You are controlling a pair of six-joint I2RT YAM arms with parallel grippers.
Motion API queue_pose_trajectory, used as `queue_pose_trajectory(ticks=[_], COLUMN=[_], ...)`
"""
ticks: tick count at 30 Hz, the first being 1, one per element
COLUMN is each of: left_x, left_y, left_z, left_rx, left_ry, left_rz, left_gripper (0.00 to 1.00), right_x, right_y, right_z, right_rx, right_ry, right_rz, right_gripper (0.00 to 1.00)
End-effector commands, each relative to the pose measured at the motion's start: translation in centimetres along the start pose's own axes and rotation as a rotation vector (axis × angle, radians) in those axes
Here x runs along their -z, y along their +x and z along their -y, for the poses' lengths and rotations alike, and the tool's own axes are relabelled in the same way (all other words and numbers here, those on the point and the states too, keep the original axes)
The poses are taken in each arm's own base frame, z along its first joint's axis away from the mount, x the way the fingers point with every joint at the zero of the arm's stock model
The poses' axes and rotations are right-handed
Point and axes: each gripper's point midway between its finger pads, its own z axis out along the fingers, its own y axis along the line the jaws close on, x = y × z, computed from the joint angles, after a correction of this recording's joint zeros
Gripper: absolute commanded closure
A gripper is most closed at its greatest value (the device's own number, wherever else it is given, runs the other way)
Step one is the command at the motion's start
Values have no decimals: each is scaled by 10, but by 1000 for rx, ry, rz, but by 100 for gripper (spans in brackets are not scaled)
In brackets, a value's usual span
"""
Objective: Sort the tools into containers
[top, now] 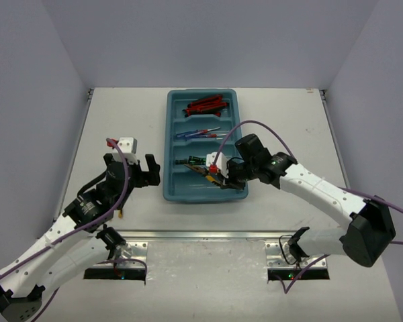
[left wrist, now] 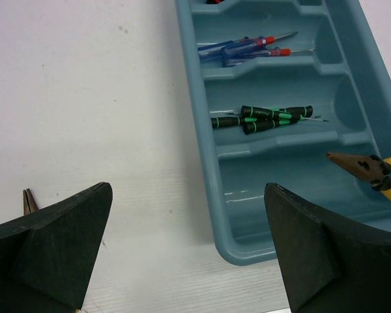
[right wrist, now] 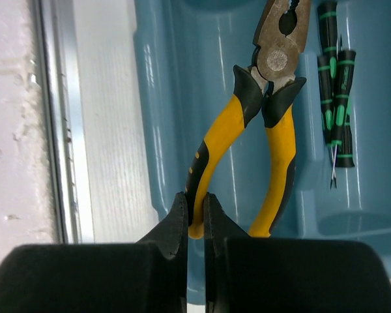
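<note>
The sorting is judged nearly done. In the tray [top: 171, 149], the farthest compartment is filled with the knives [top: 205, 105], the next with the blue and red screwdrivers [left wrist: 247, 47], and the third with the thin screwdrivers [left wrist: 267, 117]. The pliers [right wrist: 278, 140] are found over the nearest compartment, nose pointed toward the tray's left wall. Whether they are already laid on its floor or are hung just above it cannot be told.

One item seems to be left. A small metal nose [left wrist: 29, 200] is seen on the table [left wrist: 85, 98] beside the left finger, the rest of it hidden. It is taken for a second pair of pliers, though that is only a guess.

The right gripper [right wrist: 195, 199] is reached across the tray's near right corner, and its fingers are pressed together on one yellow handle near its end, while the other handle is left free. A release is thought to be the next step — provided the pliers are low enough to settle flat.

The left gripper [left wrist: 188, 195] is held well above the table just left of the tray, spread wide with nothing between its fingers. It is aimed toward the far side, so the tray's near left corner is caught between the fingers in its own camera.
</note>
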Motion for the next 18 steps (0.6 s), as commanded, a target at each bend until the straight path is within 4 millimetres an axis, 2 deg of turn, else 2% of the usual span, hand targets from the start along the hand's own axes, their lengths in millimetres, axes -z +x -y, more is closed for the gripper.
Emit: queue_pose_trajectory(ticks=[1,2,3,4,7,15,18], left_x=[1,3,6,6,15,21,19], left_y=[-12,-13,-15,-15,-21,-28,-27], left_z=[-10,-18,-34,-35,-53,-58,-58], left_rx=[40,55,84,86,135,172,163], left_ry=[-56,-100,-190,-194,-288,-289,-291], left_rz=[50,62,81,82,119,161,150], left_gripper=[0,0,0,0,0,0,0], right_x=[3,2,-3,-2,-12,-18,-18], right_y=[-9,-6,-4,-6,-2,7,8], right_z=[27,31,34,36,40,48,50], right_rx=[98,114,127,139,156,201,209], right_ry=[109,117,120,122,99,101,106], right_rz=[-28,-43,-55,-54,-93,-140,-148], right_gripper=[100,100,100,100,100,93,85])
